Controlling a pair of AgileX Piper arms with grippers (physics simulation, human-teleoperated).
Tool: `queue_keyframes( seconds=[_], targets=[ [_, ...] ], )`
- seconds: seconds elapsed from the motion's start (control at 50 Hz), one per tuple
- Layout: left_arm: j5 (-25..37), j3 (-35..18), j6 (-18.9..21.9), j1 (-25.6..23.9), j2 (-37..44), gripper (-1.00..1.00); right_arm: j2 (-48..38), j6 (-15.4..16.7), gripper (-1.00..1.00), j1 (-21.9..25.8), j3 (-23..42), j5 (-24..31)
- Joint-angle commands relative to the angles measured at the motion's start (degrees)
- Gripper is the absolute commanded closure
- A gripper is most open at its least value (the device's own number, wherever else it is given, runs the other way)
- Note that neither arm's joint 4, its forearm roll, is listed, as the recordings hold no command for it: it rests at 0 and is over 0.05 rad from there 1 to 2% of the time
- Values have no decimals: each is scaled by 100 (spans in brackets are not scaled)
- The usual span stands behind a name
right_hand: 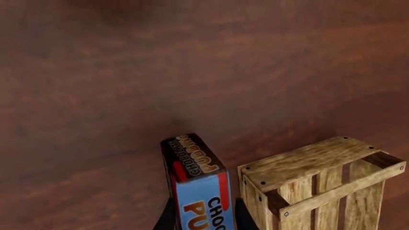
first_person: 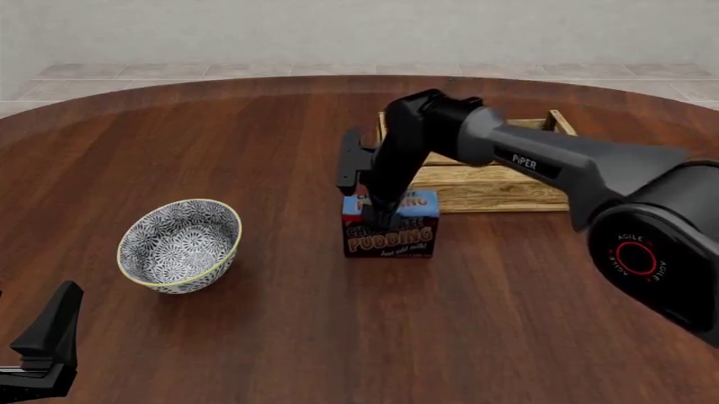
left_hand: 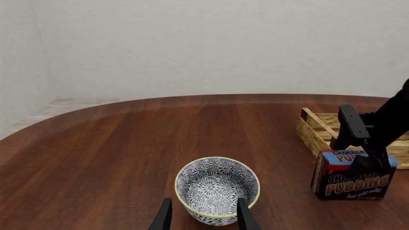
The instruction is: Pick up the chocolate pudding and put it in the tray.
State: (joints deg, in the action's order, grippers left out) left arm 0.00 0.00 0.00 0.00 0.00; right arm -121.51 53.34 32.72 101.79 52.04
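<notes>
Grasp step: right gripper (first_person: 386,210) is straddling the top of the chocolate pudding (first_person: 390,236), fingers closing on its sides though firm contact is unclear, carton standing upright on the table (first_person: 337,337) just beside the tray (first_person: 494,189); next is needing lift, then short carry over the rim

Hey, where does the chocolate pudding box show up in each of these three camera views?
Left wrist view: chocolate pudding at the right edge, under the right gripper.
Front view: center, before the tray.
Right wrist view: bottom center.
Shared landmark: the tray beside it.
</notes>
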Motion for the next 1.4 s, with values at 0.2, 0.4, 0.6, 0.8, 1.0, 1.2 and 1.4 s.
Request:
queue_keyframes(
  seconds=[0.2,0.4,0.6,0.8,1.0,1.2,1.4],
  targets=[
    [0,0,0,0,0,-100,476,-489,100,481,-619,-169],
    [0,0,0,0,0,-100,852,-429,100,512,-975,-331],
    [0,0,0,0,0,-100,1216,14,100,44,-869,1],
    [0,0,0,0,0,-100,1603,335,100,-320,-966,140],
    [0,0,0,0,0,-100,1903,791,100,-901,-861,435],
    [0,0,0,0,0,-100,2061,1289,100,-1589,-669,426],
    [0,0,0,0,0,-100,2147,1540,100,-1942,-624,325]
  ],
)
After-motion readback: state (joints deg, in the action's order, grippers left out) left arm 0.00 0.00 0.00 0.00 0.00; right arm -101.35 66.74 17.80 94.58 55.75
